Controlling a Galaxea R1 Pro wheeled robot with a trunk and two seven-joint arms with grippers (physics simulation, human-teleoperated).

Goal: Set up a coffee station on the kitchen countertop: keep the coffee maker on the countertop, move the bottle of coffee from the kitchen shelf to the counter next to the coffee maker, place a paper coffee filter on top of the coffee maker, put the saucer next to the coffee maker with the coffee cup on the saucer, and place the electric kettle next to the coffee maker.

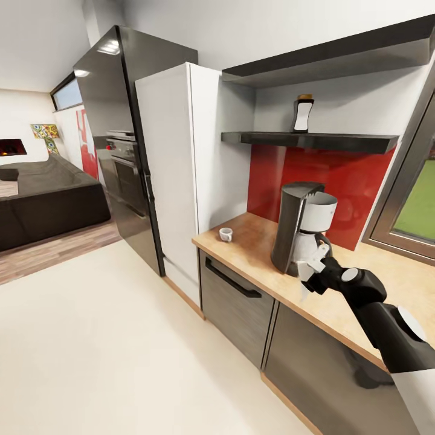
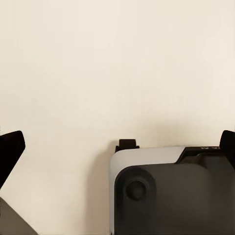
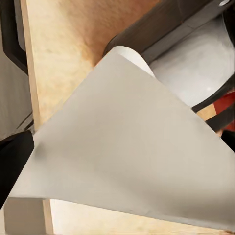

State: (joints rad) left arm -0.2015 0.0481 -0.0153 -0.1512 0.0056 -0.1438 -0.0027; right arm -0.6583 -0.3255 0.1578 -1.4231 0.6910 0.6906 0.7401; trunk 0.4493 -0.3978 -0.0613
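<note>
- The left pincer [image 2: 117, 147] shows in its wrist view over pale floor [image 2: 98, 63], its two dark fingertips [image 2: 11, 147] set far apart with nothing between them: it stands wide.
- In the head view a small coffee cup [image 1: 225, 234] sits on the wooden worktop [image 1: 257, 251] near its left end, well apart from the machine.
- The coffee maker [image 1: 300, 226] stands upright on the worktop in front of the red back panel [image 1: 338, 175].
- Above it, the bottle of coffee [image 1: 302, 113] stands on the dark kitchen shelf [image 1: 314, 141].
- The right pincer [image 1: 311, 266] is pressed close against the lower front of the coffee maker, at the worktop's front edge.
- The paper coffee filter [image 3: 132, 147] is clamped in the right pincer: in the right wrist view the white sheet fans out from the fingers, covering part of the coffee maker [image 3: 196, 58] behind it; it is beside the machine's base, not on its top.
</note>
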